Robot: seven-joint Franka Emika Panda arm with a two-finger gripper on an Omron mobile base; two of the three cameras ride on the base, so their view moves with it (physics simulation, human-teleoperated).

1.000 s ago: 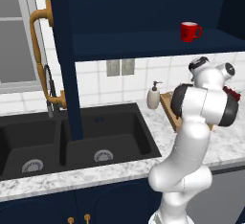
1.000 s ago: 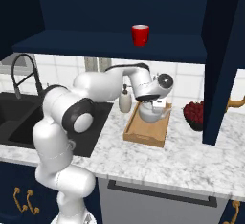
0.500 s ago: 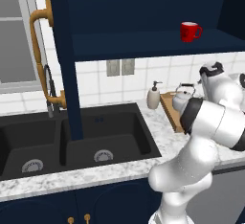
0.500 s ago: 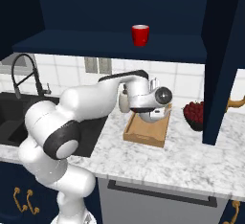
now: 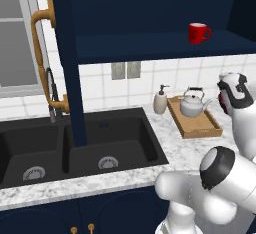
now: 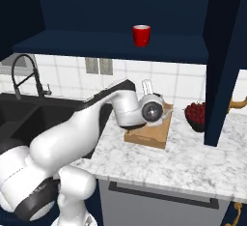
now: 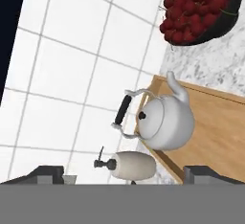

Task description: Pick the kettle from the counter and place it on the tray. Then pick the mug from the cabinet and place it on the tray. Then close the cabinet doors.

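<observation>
The silver-grey kettle (image 5: pixel 194 103) (image 7: pixel 166 121) stands upright on the wooden tray (image 5: pixel 200 126) (image 7: pixel 220 137) (image 6: pixel 147 135), on the marble counter (image 5: pixel 182 150). My gripper (image 7: pixel 125 175) is open and holds nothing. It is drawn back from the kettle and looks at it along the tray. The red mug (image 5: pixel 198 33) (image 6: pixel 141 35) stands on the shelf of the open navy cabinet (image 5: pixel 150 45). The left cabinet door (image 5: pixel 65 53) and the right one (image 6: pixel 223 61) both stand open. In the right base view my hand hides most of the kettle.
A white soap pump bottle (image 5: pixel 160 101) (image 7: pixel 130 164) stands by the tray's left end against the tiled wall. A dark bowl of red fruit (image 6: pixel 195 116) (image 7: pixel 203 7) sits right of the tray. The black double sink (image 5: pixel 75 145) and its tap (image 5: pixel 52 95) lie to the left.
My hand has pulled back from the kettle and lowered a little, and my arm has swung out to the side. The kettle stays on the tray. The jaws remain open.
</observation>
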